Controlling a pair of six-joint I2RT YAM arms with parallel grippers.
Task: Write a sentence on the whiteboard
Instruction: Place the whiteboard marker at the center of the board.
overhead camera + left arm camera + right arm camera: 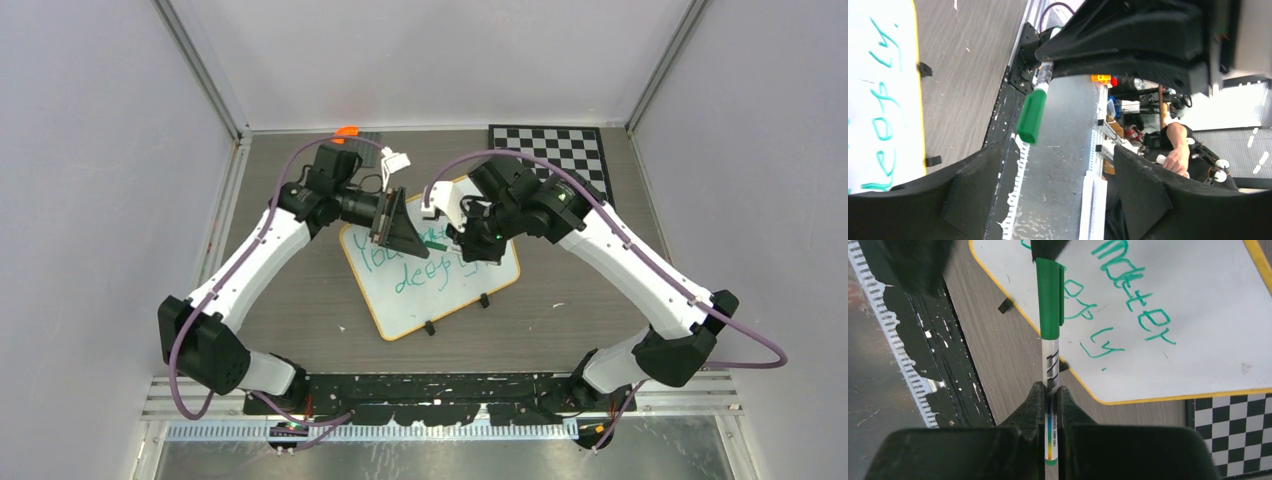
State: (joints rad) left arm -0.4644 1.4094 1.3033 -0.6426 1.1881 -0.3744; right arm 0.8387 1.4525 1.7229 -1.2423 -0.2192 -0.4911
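On whiteboard [425, 300], green sentence [1143, 320] reads "You matter deeply."; right claw [1050, 388] clamps capped marker [1050, 347]; left claw [1053, 160] agape.

This is looking like a robotics lab: grey panels [90, 150] on aluminium posts [203, 70] are enclosing the table [580, 320], a chequered board [555, 150] is lying at its far right corner, and beyond the near edge a person [1178, 150] is seemingly working among cluttered benches [1128, 112].

The yellow-rimmed whiteboard [445, 298] lies flat, turned askew, bearing a green handwritten sentence [418, 276] in two lines
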